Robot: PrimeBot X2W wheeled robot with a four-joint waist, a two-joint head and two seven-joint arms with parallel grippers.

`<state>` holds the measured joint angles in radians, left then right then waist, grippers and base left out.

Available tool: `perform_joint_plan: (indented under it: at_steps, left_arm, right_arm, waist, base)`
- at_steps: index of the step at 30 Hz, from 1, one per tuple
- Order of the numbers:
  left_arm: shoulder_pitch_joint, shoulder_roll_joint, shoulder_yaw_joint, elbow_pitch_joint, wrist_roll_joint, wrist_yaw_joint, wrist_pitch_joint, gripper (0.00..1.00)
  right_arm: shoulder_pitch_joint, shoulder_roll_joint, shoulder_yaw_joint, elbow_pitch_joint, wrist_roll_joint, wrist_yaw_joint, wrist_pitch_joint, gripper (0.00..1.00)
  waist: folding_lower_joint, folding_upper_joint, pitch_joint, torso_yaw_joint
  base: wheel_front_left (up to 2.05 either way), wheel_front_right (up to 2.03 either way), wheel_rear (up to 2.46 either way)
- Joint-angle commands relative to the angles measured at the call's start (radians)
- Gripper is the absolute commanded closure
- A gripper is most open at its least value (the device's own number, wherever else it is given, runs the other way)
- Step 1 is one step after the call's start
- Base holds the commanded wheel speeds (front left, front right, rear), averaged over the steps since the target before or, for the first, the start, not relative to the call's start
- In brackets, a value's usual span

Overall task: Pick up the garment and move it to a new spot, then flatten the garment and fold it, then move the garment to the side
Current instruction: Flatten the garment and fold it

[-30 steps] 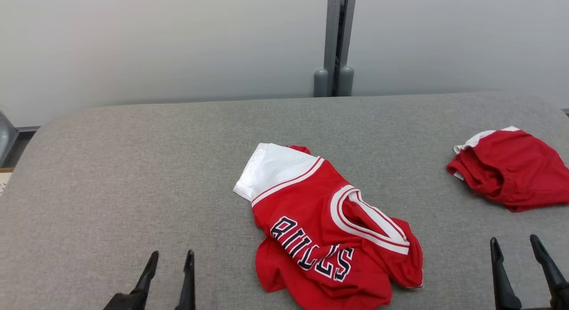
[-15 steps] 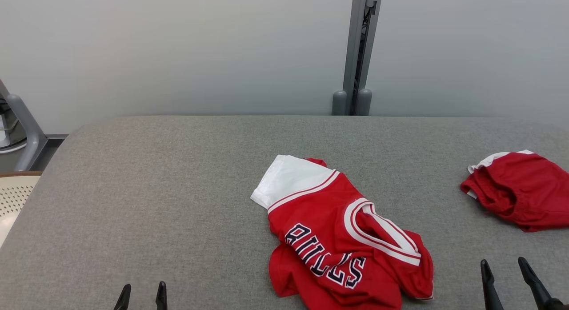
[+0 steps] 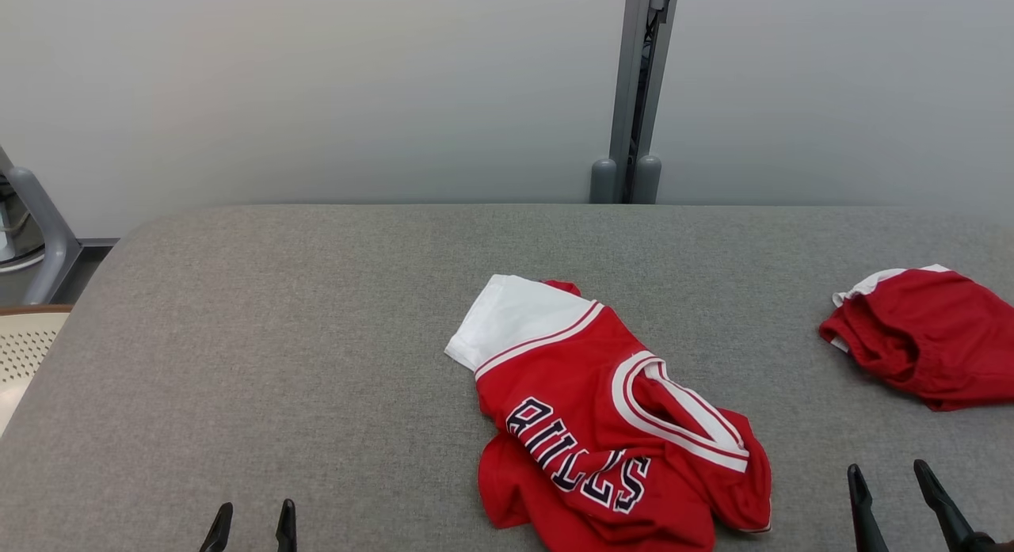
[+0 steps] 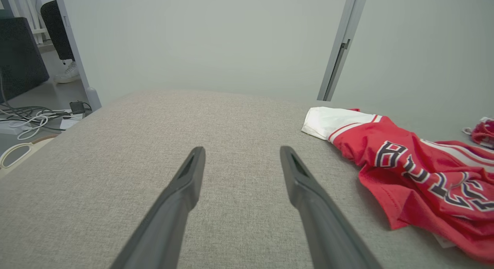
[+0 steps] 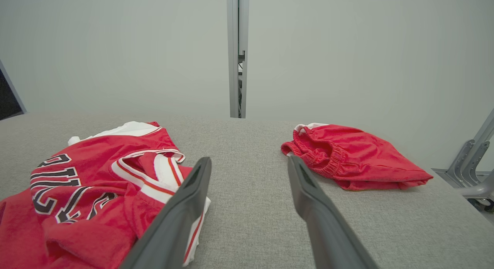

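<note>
Presently, in the head view, we note the left gripper [image 3: 255, 506] with its two fingers spread and nothing between them, poised over the bare grey padded table [image 3: 277, 338]. The garment [image 3: 610, 425] lies crumpled on that table, to this gripper's right and a little ahead of it, well clear of its fingertips. Its white sleeve is the part farthest forward, and the black lettering is nearer. The right gripper [image 3: 886, 465] is likewise spread and empty. The garment lies just to its left, apart from it, and a smaller red cloth piece [image 3: 927, 346] with a white edge lies ahead of it and slightly to its right. In the left wrist view, we record the fingers [image 4: 181, 199] parted over plain table surface, touching no cloth. The garment sits ahead and to the right of them. A person's white shoe [image 4: 66, 74] rests on the floor far beyond and to the left. In the right wrist view, the jaws stand wide with nothing gripped. The left finger overlaps the garment's striped neck trim in the picture, but it does not touch the cloth. The red cloth piece lies ahead and to the right of the right finger.
</note>
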<state>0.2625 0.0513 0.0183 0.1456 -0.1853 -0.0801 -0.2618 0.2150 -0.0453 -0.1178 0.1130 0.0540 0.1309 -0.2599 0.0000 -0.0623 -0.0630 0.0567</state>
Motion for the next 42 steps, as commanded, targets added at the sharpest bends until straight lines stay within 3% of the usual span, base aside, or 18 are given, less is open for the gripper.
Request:
perform_joint_plan:
  at_steps: [1, 16, 22, 26, 29, 34, 42]
  left_arm:
    - [-0.004, 0.002, 0.006, 0.001, 0.004, -0.004, -0.004, 0.00]
    - [-0.035, 0.000, -0.023, -0.017, -0.015, 0.004, -0.004, 0.00]
    - [-0.124, 0.000, -0.164, 0.008, -0.104, 0.010, -0.003, 0.00]
    - [-0.256, 0.002, -0.306, 0.131, -0.282, 0.010, 0.009, 0.00]
    - [-0.388, 0.002, -0.364, 0.239, -0.368, 0.037, 0.062, 0.00]
    - [-0.598, 0.005, -0.345, 0.433, -0.428, 0.089, 0.163, 0.00]
    - [-0.773, 0.086, -0.314, 0.667, -0.409, 0.143, 0.233, 0.00]
  right_arm:
    - [0.004, -0.006, 0.000, 0.003, 0.003, 0.000, -0.004, 0.00]
    - [-0.016, -0.006, 0.012, -0.008, -0.012, 0.000, -0.004, 0.00]
    - [-0.042, -0.006, 0.023, -0.024, -0.018, 0.000, -0.004, 0.00]
    - [-0.061, -0.006, 0.043, -0.025, -0.012, 0.000, -0.004, 0.00]
    - [-0.083, -0.007, 0.066, -0.022, -0.009, 0.000, -0.004, 0.00]
    - [-0.119, -0.006, 0.079, -0.022, 0.002, 0.000, -0.004, 0.00]
    - [-0.150, -0.006, 0.088, -0.016, 0.015, 0.000, -0.004, 0.00]
  waist:
    - [0.0000, 0.0000, -0.001, 0.000]
    - [0.0000, 0.0000, 0.016, -0.017]
    - [0.0000, 0.0000, 0.052, -0.074]
    - [0.0000, 0.0000, 0.093, -0.116]
    - [0.0000, 0.0000, 0.131, -0.159]
    - [0.0000, 0.0000, 0.192, -0.222]
    - [0.0000, 0.0000, 0.240, -0.288]
  base:
    - [0.00, 0.00, 0.00]
    - [0.00, 0.00, 0.00]
    - [0.00, 0.00, 0.00]
    - [0.00, 0.00, 0.00]
    - [0.00, 0.00, 0.00]
    - [0.00, 0.00, 0.00]
    - [0.00, 0.00, 0.00]
